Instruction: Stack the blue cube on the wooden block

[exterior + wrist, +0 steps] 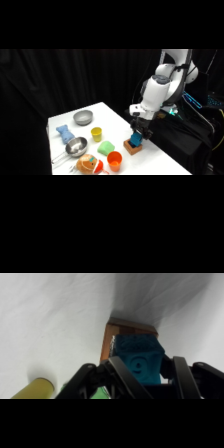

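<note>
Black two-finger gripper (136, 134) hangs low over near-right part of table, fingers closed on small teal-blue cube (136, 137). Wrist view: cube (138, 358) sits betw. the black linkage bars, w/ flat orange-brown wooden block (116, 335) directly under and behind it. Side view: cube right on top of wooden block (131, 146); can't tell if touching or just above. Judgement: placement step, near done; grip prob. kept so cube stays square over block until seated. Release not yet made.

Outward: white arm (159, 90) reaches down from upper right. Left of block: green lump (106, 147), orange cup (115, 160), yellow cup (96, 133), all apart from block. Farther left: two metal bowls (83, 117), light-blue figure toy (64, 133), on white table (165, 160). Risk: cube off-centre, could tip on release.
</note>
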### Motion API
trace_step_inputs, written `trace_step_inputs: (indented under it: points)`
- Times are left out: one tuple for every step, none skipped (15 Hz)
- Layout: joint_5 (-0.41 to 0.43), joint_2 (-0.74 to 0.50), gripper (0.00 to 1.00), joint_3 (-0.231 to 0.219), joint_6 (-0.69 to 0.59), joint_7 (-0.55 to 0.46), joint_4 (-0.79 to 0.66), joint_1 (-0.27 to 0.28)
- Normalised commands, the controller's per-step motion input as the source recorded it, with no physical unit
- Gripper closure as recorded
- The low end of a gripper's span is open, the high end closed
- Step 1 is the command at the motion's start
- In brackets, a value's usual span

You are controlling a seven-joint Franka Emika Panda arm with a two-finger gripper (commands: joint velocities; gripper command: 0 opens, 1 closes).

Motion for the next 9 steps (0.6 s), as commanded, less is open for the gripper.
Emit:
trace_step_inputs:
  points:
    - [-0.236,0.14,0.69,-0.100,0.15,0.18,0.15,-0.021]
    - [-0.203,0.14,0.24,-0.093,0.12,0.17,0.14,-0.016]
    - [-0.138,0.14,0.18,-0.077,0.10,0.13,0.13,-0.018]
    - [-0.120,0.13,0.11,-0.070,0.09,0.11,0.13,-0.015]
    - [-0.059,0.13,0.04,-0.050,0.08,0.06,0.12,-0.020]
    - [-0.008,0.11,0.00,-0.035,0.05,0.02,0.10,-0.025]
    - [0.053,0.09,0.00,-0.013,0.03,-0.04,0.08,-0.035]
    - [0.142,0.05,0.00,0.013,0.00,-0.12,0.06,-0.057]
    - [0.272,0.02,0.00,0.056,-0.02,-0.24,0.03,-0.094]
